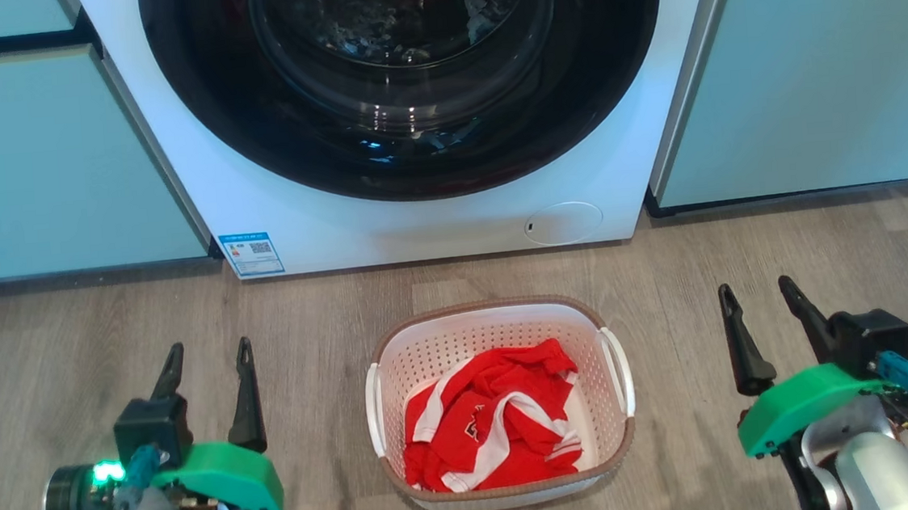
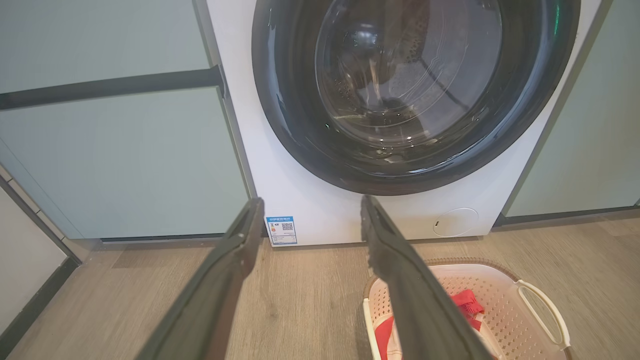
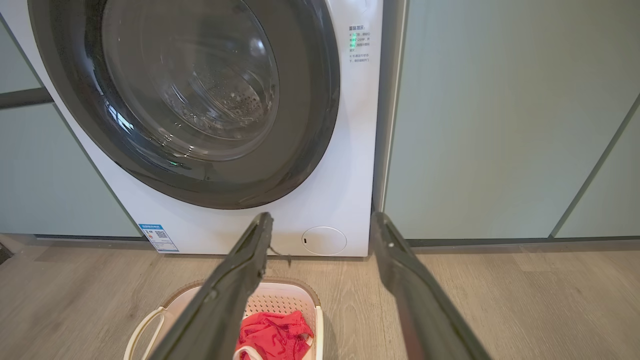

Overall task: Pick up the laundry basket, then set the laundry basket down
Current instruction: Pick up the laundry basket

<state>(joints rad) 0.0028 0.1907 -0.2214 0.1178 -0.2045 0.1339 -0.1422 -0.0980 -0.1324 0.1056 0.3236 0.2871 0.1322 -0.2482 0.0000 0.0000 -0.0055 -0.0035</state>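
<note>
Symmetry matters here — the laundry basket [image 1: 429, 354] sits on the floor [image 1: 64, 342] between my left end effector [image 1: 211, 347] and right end effector [image 1: 753, 288], both spread wide and empty; I should reach its two side handles [image 1: 620, 372] evenly to keep it level.

floor [image 1: 103, 331] here is grey-brown wood-look planks; the laundry basket [image 1: 461, 344] sits upright and flat on it, pretty much dead centre; just behind it, with a strip of bare planks between, a white washing machine [image 1: 420, 229] stands on the same floor; pale green cabinets [image 1: 33, 158] flank the machine on both sides, dark strip along their bottom edge
</note>
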